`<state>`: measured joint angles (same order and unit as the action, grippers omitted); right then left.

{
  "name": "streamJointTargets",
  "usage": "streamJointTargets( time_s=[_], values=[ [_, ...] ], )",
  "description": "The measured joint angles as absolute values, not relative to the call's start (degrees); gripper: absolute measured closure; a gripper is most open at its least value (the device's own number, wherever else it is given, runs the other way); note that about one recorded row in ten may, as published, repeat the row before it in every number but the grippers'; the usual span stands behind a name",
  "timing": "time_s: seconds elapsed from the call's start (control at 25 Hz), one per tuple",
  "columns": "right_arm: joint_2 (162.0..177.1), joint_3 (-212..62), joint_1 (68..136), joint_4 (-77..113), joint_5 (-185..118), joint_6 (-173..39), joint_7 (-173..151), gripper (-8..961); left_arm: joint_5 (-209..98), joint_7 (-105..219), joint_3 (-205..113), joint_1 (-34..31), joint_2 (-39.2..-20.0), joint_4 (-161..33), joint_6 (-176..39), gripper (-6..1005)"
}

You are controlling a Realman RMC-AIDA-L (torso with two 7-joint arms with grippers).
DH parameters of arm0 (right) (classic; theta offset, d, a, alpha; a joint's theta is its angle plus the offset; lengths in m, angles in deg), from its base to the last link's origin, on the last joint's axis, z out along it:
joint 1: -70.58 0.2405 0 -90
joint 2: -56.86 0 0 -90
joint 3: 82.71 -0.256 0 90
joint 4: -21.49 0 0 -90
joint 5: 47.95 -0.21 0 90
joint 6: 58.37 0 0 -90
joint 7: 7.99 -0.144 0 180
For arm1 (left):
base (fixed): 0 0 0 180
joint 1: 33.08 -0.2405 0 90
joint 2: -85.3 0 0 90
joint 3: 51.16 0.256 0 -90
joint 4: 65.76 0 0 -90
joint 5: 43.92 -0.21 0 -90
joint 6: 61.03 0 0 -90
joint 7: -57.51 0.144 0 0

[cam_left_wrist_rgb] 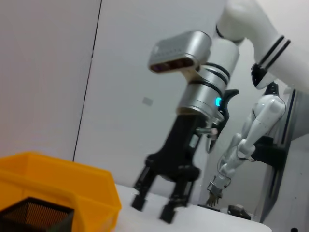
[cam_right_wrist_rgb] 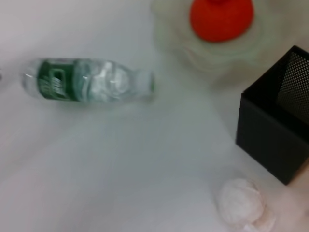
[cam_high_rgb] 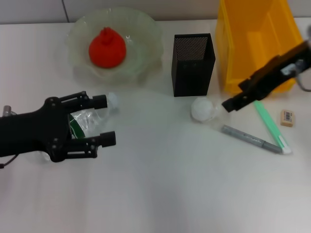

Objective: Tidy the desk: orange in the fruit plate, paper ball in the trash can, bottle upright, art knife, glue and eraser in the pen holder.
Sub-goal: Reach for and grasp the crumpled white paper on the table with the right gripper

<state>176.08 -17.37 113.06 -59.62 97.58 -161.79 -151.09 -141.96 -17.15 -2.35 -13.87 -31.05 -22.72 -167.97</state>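
one orange (cam_high_rgb: pixel 107 48), one bottle (cam_high_rgb: pixel 87 121), one paper ball (cam_high_rgb: pixel 203 109), one eraser (cam_high_rgb: pixel 287 118)

green bottle label (cam_right_wrist_rgb: pixel 55 84), eraser barcode (cam_high_rgb: pixel 287 116), both illegible

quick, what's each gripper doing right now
Left gripper: open, fingers well above the lying bottle, not closed on it.
Right gripper: beside the paper ball, holding nothing; open by the left wrist view.

Left end effector (cam_high_rgb: pixel 104 120) hides much of the bottle (cam_high_rgb: pixel 83 120).
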Motion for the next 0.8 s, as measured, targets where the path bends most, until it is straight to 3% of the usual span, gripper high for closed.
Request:
streamJointTargets(
  time_s=[0.8],
  values=[
    [176.43, 4.19, 116.6, -46.19, 105.87, -141.3, -160.07, 269, -143.57, -13.71, -2.47, -13.7, -31.77, -26.34, -163.43, 139]
  ],
)
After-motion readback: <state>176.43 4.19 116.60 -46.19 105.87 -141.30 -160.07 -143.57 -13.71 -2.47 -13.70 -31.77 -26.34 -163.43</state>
